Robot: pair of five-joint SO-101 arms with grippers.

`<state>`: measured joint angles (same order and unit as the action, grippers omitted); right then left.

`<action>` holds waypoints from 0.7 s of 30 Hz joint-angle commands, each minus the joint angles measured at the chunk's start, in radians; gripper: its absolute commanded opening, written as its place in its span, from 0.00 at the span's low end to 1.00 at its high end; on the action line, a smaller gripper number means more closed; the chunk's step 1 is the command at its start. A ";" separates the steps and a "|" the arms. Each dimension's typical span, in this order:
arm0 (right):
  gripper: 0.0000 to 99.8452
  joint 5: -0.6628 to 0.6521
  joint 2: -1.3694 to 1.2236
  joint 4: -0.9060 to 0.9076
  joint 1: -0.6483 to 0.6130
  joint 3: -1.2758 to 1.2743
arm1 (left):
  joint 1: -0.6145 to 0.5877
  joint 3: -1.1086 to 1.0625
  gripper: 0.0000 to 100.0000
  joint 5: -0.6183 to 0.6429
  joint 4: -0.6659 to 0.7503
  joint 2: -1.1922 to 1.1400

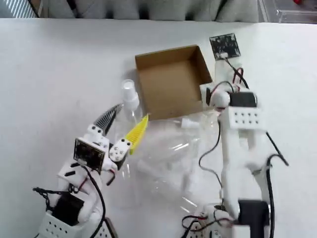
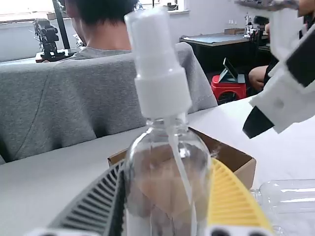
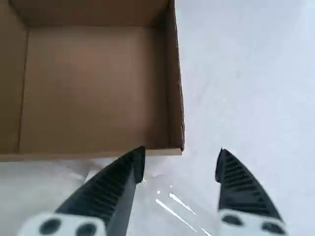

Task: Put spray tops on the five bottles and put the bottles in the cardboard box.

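the white surface [image 1: 59, 64] carried all items. the cardboard box [image 1: 171, 82] sat open and empty at the centre, toward the far side.

the loose bottles [image 1: 168, 158] lay on their sides in a cluster near the box; their number could not be told through the clear plastic.

the left claw [image 1: 132, 112] was closed on one upright bottle [image 2: 165, 182], grey finger on one side and yellow finger on the other, just left of the box. a white spray top [image 2: 157, 64] was seated on its neck. the right claw [image 3: 180, 151] hung with its jaws apart and nothing between them, at the near right corner of the box.

step in hand, as judged: transfer of the capped bottle into the box. procedure:
- raise the bottle until its base clears the left wall of the box.
- keep it vertical; the grip was high on the body, so a tilt could swing the base.
- set it in a far corner, leaving floor for four more.

clearances: the left wall of the box stood just beside the bottle. the right claw crowded the near right corner. open room lay to the left and far left of the surface.
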<state>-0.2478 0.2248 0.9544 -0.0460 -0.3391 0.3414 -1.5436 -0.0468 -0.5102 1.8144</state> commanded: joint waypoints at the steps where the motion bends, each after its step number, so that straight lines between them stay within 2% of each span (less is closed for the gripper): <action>1: 0.22 -0.006 -0.122 0.004 0.012 0.132 | 0.002 0.014 0.02 -0.005 0.038 0.010; 6: 0.22 -0.005 -0.323 0.002 0.012 0.287 | 0.008 -0.017 0.02 -0.005 0.040 0.010; 13: 0.22 0.011 -0.575 0.012 -0.004 0.442 | 0.001 -0.055 0.02 -0.005 0.130 0.010; 15: 0.19 0.066 -0.613 0.016 -0.005 0.454 | 0.001 -0.057 0.02 -0.005 0.130 0.010; 19: 0.03 0.141 -0.624 0.058 -0.008 0.459 | 0.001 -0.057 0.02 -0.005 0.130 0.010; 21: 0.02 0.141 -0.619 0.090 -0.019 0.460 | 0.001 -0.055 0.02 -0.005 0.130 0.010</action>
<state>-0.1266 -0.4120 1.0019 -0.0384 0.0660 0.3414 -1.6065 -0.0468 -0.4196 1.8144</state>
